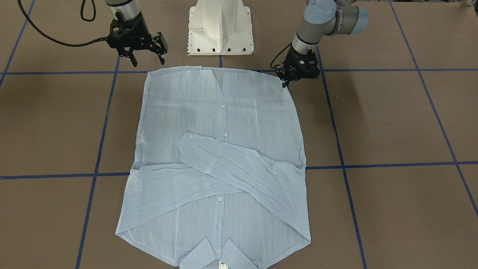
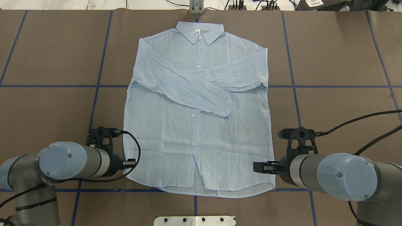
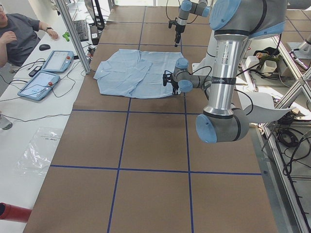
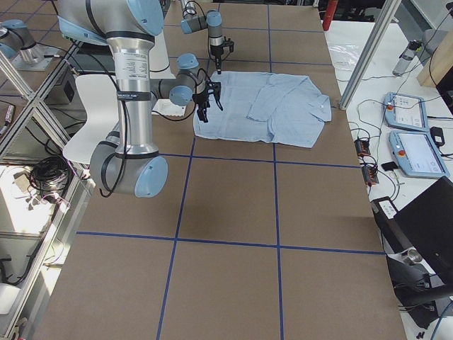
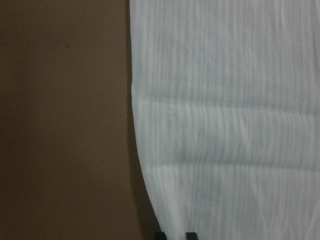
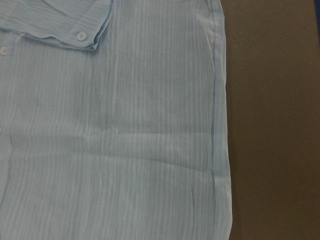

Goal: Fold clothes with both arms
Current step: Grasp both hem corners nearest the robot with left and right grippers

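Collar (image 1: 218, 257) at frame bottom, shirt (image 1: 246, 112) flat at centre, sleeves (image 1: 239, 164) crossed, hem (image 1: 209, 68) at top.
Pinch both hem corners alike, lift level, carry toward collar. Upper left, right gripper (image 1: 147, 60) spread wide, empty; upper right, left gripper (image 1: 285, 83) nearly closed at hem corner, hold unclear. Neck tag (image 1: 223, 266) unreadable.

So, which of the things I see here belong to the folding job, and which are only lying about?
Belong to the job:
the light blue shirt
the left gripper
the right gripper

Only lying about:
two handheld tablets
a keyboard
a mouse
a clear plastic bag
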`<state>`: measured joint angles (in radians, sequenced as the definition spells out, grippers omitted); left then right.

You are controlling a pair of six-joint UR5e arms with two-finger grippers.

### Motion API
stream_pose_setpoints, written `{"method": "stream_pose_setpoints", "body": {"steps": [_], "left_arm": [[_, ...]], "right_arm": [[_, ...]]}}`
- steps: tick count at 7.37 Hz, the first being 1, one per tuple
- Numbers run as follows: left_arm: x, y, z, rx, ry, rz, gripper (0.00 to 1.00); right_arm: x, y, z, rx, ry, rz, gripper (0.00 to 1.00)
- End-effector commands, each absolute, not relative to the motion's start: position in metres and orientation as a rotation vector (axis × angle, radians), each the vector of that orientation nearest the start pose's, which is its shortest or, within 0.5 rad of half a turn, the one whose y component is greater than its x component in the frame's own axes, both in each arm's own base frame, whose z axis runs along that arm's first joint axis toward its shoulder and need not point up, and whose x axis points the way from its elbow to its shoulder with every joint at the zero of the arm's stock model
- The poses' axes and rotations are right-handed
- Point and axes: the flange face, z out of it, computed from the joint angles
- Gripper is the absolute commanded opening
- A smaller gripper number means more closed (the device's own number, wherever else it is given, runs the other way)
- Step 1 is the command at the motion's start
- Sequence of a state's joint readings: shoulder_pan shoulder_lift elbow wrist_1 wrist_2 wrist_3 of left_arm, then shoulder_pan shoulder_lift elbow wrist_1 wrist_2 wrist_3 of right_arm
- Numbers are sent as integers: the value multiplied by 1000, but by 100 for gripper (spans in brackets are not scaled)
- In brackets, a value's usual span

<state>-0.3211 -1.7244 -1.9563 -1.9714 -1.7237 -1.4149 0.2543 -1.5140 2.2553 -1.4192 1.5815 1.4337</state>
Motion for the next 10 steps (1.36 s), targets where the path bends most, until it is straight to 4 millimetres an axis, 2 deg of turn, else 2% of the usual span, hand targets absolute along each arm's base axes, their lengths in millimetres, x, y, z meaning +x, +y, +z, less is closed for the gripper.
{"method": "stream_pose_setpoints", "body": {"steps": [1,2,3,4,7,9,10], "left_arm": [[475,-282,353,59,958,-132,0],[475,-281,350,57,966,-143,0],[474,-281,347,59,972,-143,0],[474,-281,345,62,980,-141,0],[466,-279,331,75,1009,-139,0],[465,-278,330,76,1011,-139,0],[465,-278,330,76,1011,-139,0]], "right_arm": [[-407,-236,315,141,-872,125,100],[-403,-235,320,149,-896,132,99],[-400,-231,346,162,-907,132,99],[-407,-229,366,181,-922,133,98],[-434,-194,384,241,-882,142,75],[-445,-185,397,268,-851,129,59],[-452,-181,401,275,-843,121,58]]}}
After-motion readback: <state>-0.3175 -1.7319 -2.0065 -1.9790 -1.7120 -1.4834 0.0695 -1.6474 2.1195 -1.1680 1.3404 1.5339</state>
